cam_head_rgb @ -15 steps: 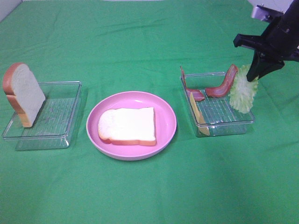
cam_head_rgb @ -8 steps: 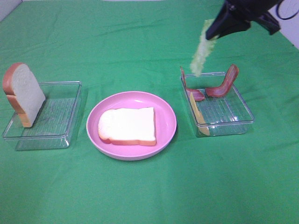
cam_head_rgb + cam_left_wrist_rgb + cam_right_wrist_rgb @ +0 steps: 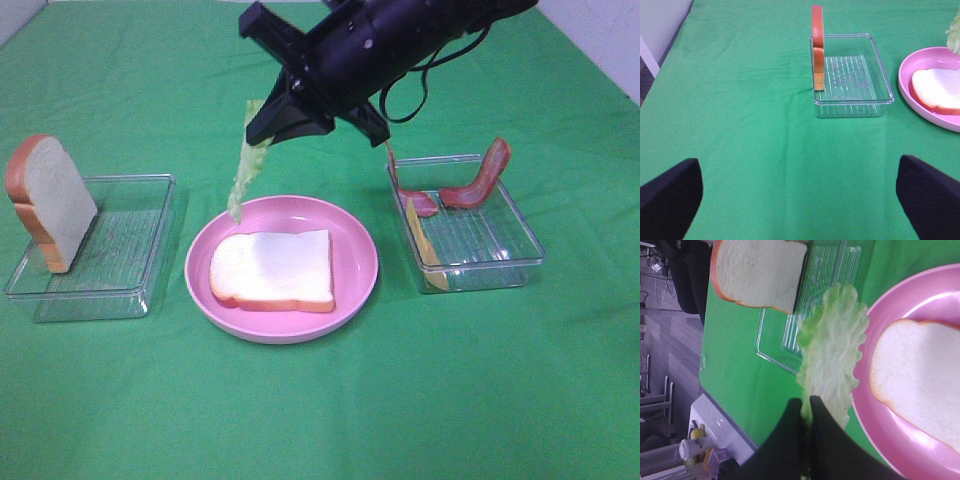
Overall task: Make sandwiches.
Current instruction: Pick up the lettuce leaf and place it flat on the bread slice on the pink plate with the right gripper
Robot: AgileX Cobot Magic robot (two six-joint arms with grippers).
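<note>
My right gripper is shut on a green lettuce leaf, which hangs above the far left rim of the pink plate; the leaf also shows in the right wrist view. One white bread slice lies flat on the plate. A second bread slice leans upright in the left clear tray. Bacon strips and a yellow cheese square stand in the right clear tray. My left gripper is open over bare cloth, away from everything.
A green cloth covers the table. The right arm reaches across the middle above the right tray's far left corner. A cable loops under it.
My right gripper has carried the lettuce from the right tray up and leftward, to above the plate's far left rim. The left arm has not moved.
</note>
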